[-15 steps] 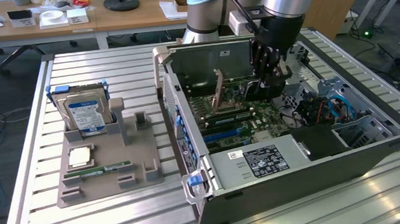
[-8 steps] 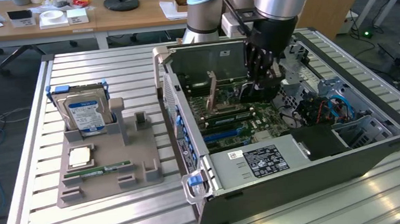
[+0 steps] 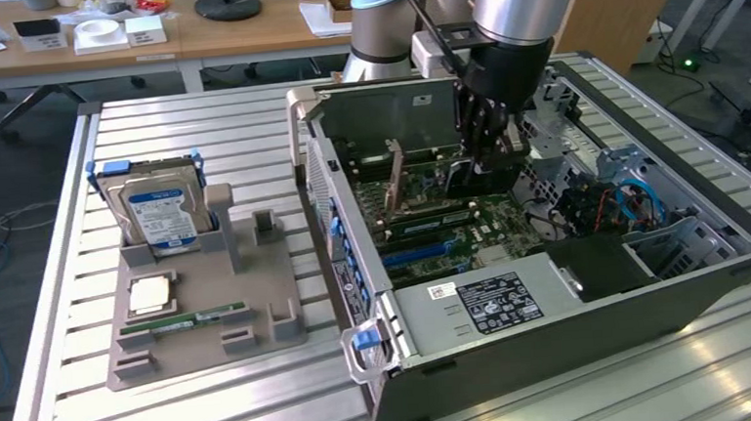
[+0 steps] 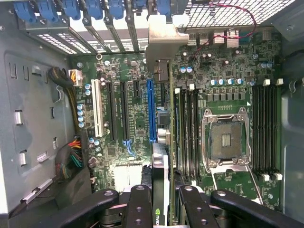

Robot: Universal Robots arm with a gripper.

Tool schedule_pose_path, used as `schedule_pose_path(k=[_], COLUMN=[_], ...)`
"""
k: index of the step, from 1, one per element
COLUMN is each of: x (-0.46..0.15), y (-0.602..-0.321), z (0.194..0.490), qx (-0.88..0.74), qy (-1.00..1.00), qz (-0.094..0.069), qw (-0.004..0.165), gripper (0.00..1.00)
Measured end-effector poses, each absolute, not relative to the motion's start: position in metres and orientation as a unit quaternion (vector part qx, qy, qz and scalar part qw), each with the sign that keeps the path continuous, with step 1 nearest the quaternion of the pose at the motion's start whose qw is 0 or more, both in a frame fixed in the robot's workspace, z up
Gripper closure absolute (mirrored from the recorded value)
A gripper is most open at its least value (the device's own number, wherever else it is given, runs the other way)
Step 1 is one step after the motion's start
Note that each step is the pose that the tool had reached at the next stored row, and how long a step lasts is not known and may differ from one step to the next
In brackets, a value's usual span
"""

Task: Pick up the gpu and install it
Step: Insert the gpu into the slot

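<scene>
Gripping the gpu (image 4: 160,166) edge-on between its fingers, the gripper (image 4: 164,192) is holding it upright inside the computer case (image 3: 553,327), over the motherboard (image 4: 128,109), seemingly just beside the blue slot (image 4: 151,109).

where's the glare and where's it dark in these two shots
Exterior view: glare off the table slats at the exterior view's right; the case interior around the gripper sits in shadow. Wrist view: the motherboard is evenly lit, the gpu bracket catches light, the fingers look black.
</scene>
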State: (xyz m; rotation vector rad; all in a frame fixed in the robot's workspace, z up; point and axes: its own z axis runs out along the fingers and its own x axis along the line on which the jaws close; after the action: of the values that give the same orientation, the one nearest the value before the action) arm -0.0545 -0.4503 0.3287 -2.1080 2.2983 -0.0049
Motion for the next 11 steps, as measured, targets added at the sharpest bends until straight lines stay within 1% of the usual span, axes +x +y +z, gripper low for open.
schedule_pose_path(k=[11], x=[-0.0544], y=[-0.4503], z=[0.3272], qx=[-0.676], qy=[0.737], qz=[-0.002], qw=[0.011], gripper=[0.73])
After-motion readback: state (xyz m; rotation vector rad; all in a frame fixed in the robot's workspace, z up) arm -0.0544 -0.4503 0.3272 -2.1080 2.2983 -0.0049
